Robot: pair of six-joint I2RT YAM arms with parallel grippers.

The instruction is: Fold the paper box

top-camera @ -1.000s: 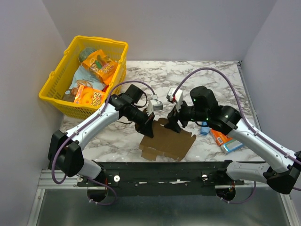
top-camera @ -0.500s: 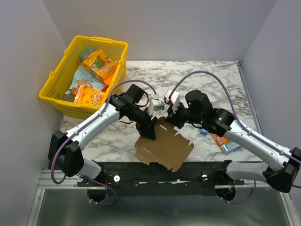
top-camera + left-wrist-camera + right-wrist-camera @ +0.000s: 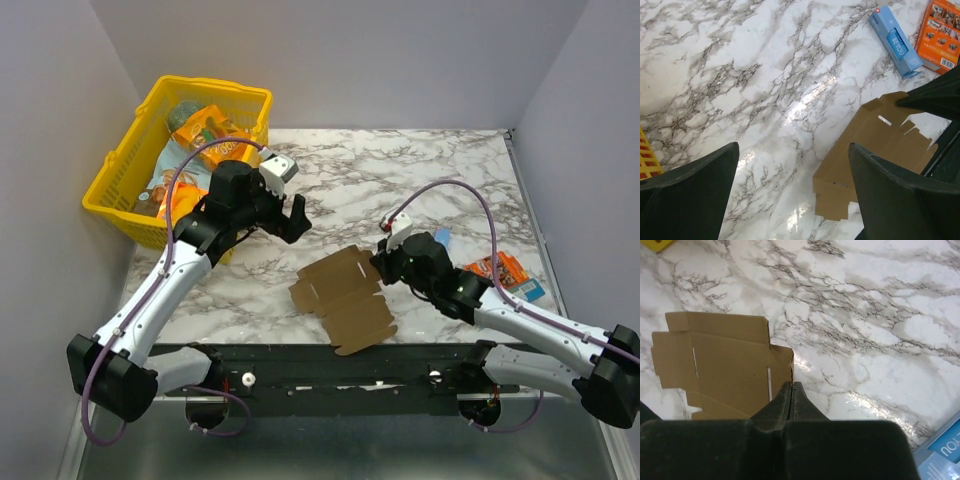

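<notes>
Paper box (image 3: 345,297), the plain brown cardboard cut-out with flaps, is held up open and unfolded above the white marble surface (image 3: 430,170) near the front edge, so basically no fold has stuck yet. Half a second ago both arms had it tipped up between them. Now only the right gripper (image 3: 384,262) is on it, fingers pressed together and apparently pinching the right-hand flap edge. Just past that sit a slim blue packet (image 3: 895,40), which reads "BEYOU" as far as I can tell, and an orange printed packet (image 3: 941,27) whose text is too small to read. The left gripper (image 3: 290,215) has let go and swung back toward the yellow plastic basket (image 3: 130,160), fingers spread wide, holding nothing. Feels like a reset before the next fold attempt.
</notes>
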